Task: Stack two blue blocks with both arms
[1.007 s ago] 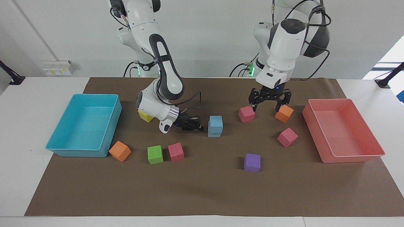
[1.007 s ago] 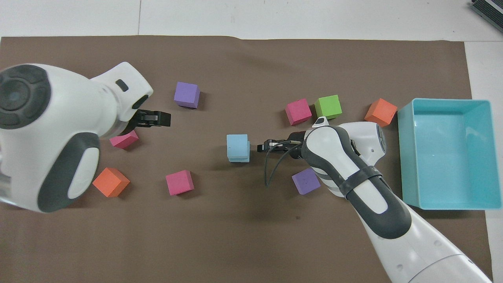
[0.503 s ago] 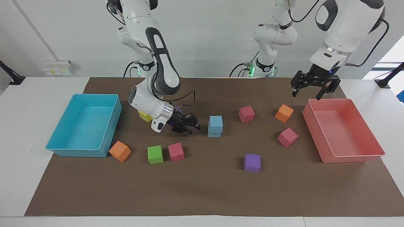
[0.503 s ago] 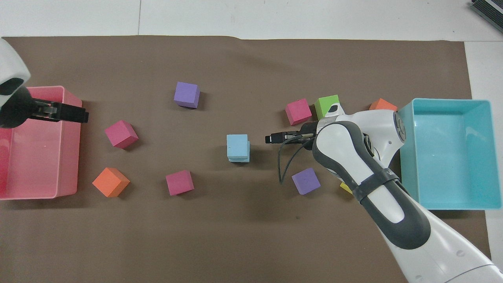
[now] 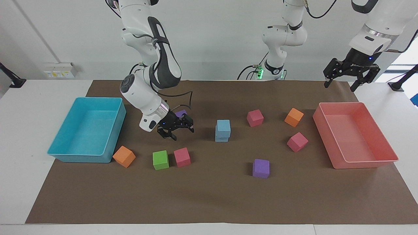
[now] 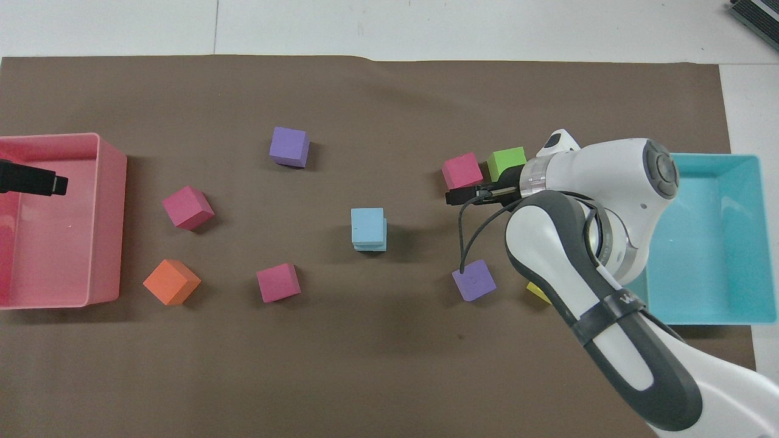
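- At the middle of the brown-papered table, the two small sky-blue foam cubes stand one on the other; the upper cube sits slightly askew on the lower, yet rests squarely enough to hold.
- Judgement on progress: the stack is built and neither pincer touches it. The stacking appears complete; all that seems left is for the arms to clear away.
- Right pincer: spread, empty, low over the table beside the stack toward the right arm's end, apart from the blue cubes. In the overhead view it shows over the bare paper just by the pink foam cube and green foam cube.
- Right arm pose: elbow bent high, forearm sloping down, wrist turned so that the pincer points downward at a slant.
- Left pincer: spread, empty, raised high over the edge of the table at the left arm's end, above the robots' side of the pink plastic bin; this arm is still drawing back.
- Other cubes (purple, orange, pink, yellow) lie scattered and untouched; a turquoise plastic bin stands at the right arm's end of the table.
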